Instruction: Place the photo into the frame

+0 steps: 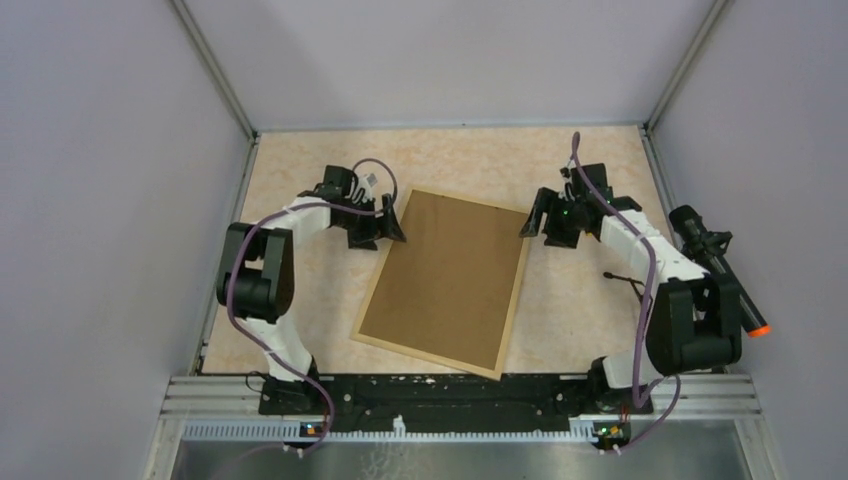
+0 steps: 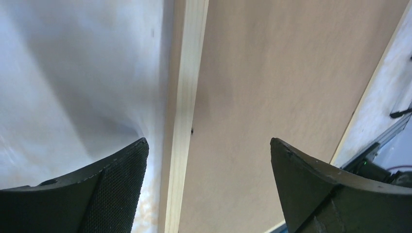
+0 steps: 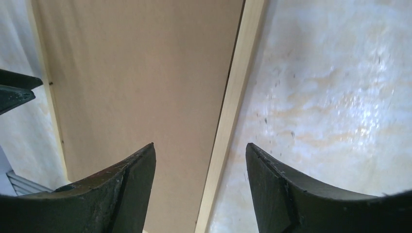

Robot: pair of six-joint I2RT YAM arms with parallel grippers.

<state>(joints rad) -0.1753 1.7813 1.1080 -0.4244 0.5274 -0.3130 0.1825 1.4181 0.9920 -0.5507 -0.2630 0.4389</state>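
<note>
The frame lies face down in the middle of the table, light wood edges around a brown board back. The photo is hidden. My left gripper is open at the frame's far left corner; in the left wrist view its jaws straddle the left wooden edge, one finger over the table, one over the board. My right gripper is open at the far right corner; in the right wrist view its jaws straddle the right wooden edge beside the board. Neither gripper holds anything.
Grey walls enclose the marbled tabletop on three sides. A black tool with an orange tip sits to the right of the right arm. The metal rail runs along the near edge.
</note>
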